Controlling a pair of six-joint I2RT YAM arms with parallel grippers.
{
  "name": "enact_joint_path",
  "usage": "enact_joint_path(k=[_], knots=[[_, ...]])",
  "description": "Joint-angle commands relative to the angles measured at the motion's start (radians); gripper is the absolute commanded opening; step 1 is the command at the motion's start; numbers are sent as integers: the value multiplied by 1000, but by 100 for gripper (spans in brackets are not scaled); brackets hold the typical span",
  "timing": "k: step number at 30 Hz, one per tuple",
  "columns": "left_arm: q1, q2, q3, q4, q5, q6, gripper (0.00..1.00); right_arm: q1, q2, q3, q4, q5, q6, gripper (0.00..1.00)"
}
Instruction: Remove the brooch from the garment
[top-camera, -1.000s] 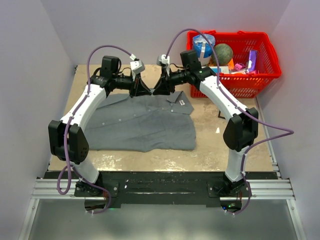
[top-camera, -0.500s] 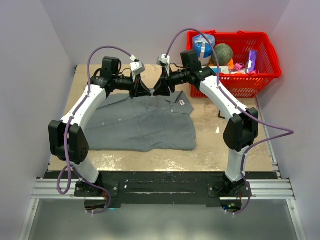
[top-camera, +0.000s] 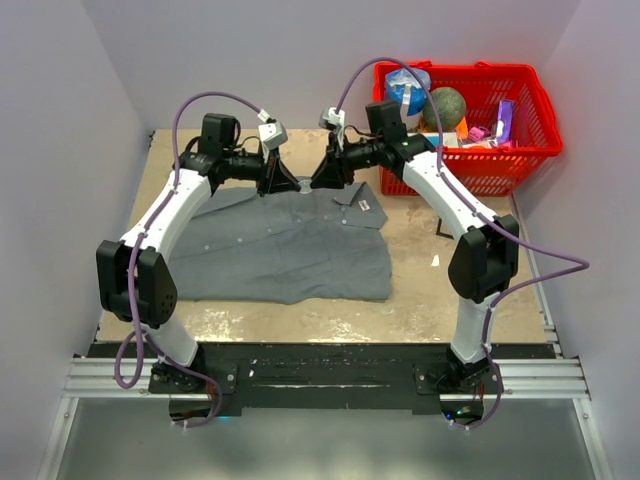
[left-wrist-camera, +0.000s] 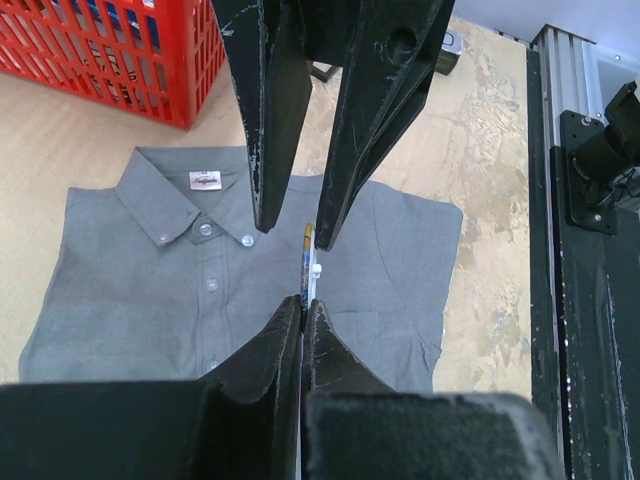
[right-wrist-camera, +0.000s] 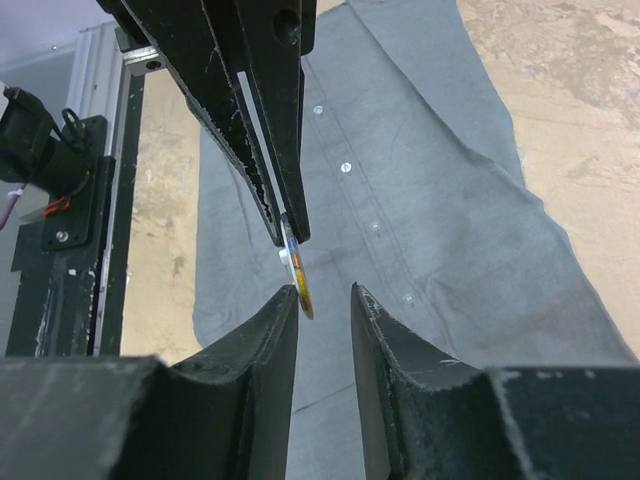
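In the wrist views we see the brooch (right-wrist-camera: 300, 281) only edge-on, as a thin sliver: gold-yellow along its rim, with a small white piece at its upper end in the right wrist view. Its face is turned away from both wrist cameras, so we cannot make out any pattern on it. It is held in the air by the left gripper (left-wrist-camera: 302, 312), whose two fingers are pressed together on it with no gap between them. The right gripper (right-wrist-camera: 324, 300) faces it with its fingers parted. The free end of the brooch reaches in between them, close to one finger, though we cannot tell whether it touches. Below, the grey button-up shirt (left-wrist-camera: 150, 290) lies flat on the table (top-camera: 440, 290), collar towards the right, with its white neck label (left-wrist-camera: 205, 181) and pale buttons (left-wrist-camera: 211, 285) showing. From above, the two grippers meet over the collar and the brooch shows as a small pale disc there. Part of the shirt is hidden by the arms. A red basket (top-camera: 520, 160) of mixed items stands at the far right corner.
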Motion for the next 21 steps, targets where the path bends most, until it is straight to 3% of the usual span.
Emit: enact_joint_path(k=[1, 4, 9, 12, 15, 16, 17, 19, 21], knots=[[5, -47, 1, 3, 28, 3, 0, -3, -52, 0, 58, -18, 26, 34], [5, -45, 1, 4, 28, 3, 0, -3, -47, 0, 63, -7, 31, 41], [7, -47, 1, 3, 26, 3, 0, -2, -46, 0, 63, -1, 32, 40], [7, -47, -2, 3, 26, 3, 0, -3, -41, -3, 67, -4, 34, 32], [7, -44, 0, 6, 28, 0, 0, -3, -37, -4, 67, -36, 36, 16], [7, -42, 0, 6, 28, 0, 0, -3, -34, -6, 69, -43, 40, 4], [7, -41, -2, 6, 25, 0, 0, -3, -35, -7, 70, -44, 42, 0], [7, -41, -6, 13, -23, -6, 0, -2, -35, -7, 66, -35, 37, 0], [12, -47, -20, 29, -69, -34, 9, -8, -44, -9, 47, 3, 31, 0]])
